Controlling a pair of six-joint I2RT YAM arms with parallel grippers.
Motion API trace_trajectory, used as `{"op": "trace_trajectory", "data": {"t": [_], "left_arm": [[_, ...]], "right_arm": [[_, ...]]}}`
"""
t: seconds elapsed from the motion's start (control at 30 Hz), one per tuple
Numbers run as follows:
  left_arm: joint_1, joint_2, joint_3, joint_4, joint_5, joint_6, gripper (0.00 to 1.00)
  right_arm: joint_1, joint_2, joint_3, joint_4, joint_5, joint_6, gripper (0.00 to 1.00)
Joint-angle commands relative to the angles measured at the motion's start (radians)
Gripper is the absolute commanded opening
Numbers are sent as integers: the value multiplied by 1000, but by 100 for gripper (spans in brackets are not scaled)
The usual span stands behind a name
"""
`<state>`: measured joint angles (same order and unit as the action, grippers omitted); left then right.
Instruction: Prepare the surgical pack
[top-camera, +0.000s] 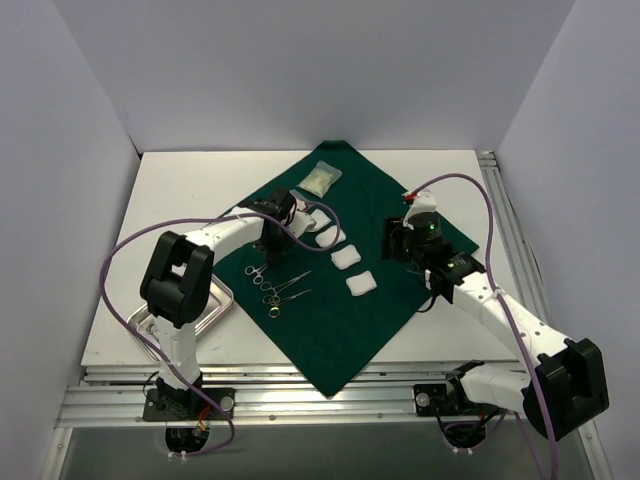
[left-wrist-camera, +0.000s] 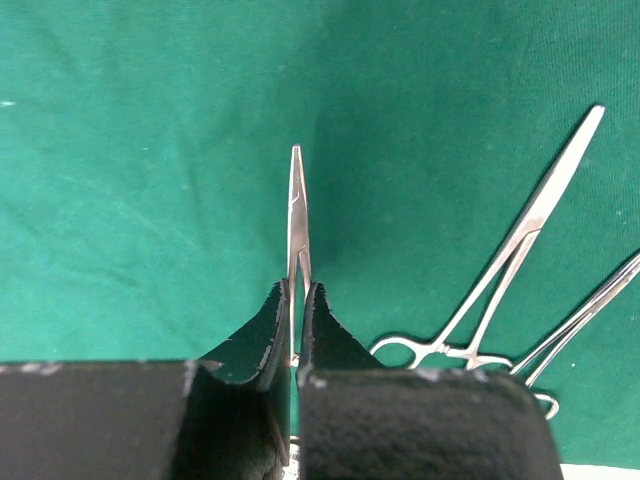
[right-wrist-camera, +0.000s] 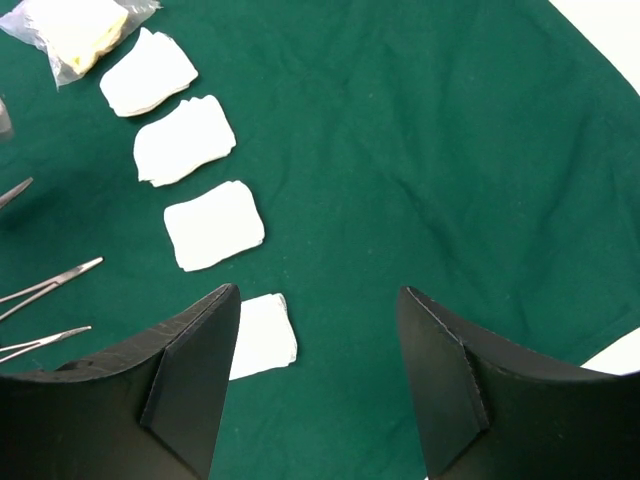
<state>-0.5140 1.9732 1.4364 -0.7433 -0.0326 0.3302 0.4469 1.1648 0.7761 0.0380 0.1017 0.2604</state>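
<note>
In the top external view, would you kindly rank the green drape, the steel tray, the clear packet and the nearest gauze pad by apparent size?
1. green drape
2. steel tray, partly hidden behind the left arm
3. clear packet
4. gauze pad, clearly smaller than the packet

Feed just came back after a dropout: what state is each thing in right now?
Cloth: spread flat on table.
Left gripper: shut on a clamp.
Held clamp: blades closed, over the cloth.
Other clamps: lying flat on cloth.
Gauze pads: four, lying in a row.
Packet: lying on cloth.
Tray: on table, beside cloth.
Right gripper: open, empty.
</note>
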Motion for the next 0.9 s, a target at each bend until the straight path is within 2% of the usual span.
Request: {"op": "trace_trajectory", "data": {"t": [0.0, 0.23, 0.37, 0.5, 0.63, 0.7, 0.73, 0.83, 0.87], "left_arm": [[8, -54, 30, 13, 19, 21, 2], [29, -77, 56, -2, 28, 23, 2], [75, -120, 107, -51, 20, 47, 2], [163, -239, 107, -140, 33, 76, 2], [313, -388, 0, -246, 59, 131, 2], [373, -482, -100, -271, 66, 174, 2], [434, -508, -134, -292, 75, 188, 2], [508, -611, -264, -309, 97, 248, 2], [569, -634, -293, -306, 99, 279, 2]], "right_arm": [[1, -36, 41, -12, 21, -12, 60], [1, -48, 46, -21, 24, -12, 60], [1, -54, 48, -20, 21, -12, 60], [1, -63, 48, -13, 13, -9, 60], [0, -68, 42, 5, -6, -15, 60], [3, -63, 45, 14, -17, -18, 60], [1, -56, 48, 16, -31, -20, 60], [4, -39, 68, 13, -49, -23, 60], [6, -28, 74, 10, -62, -21, 60]]}}
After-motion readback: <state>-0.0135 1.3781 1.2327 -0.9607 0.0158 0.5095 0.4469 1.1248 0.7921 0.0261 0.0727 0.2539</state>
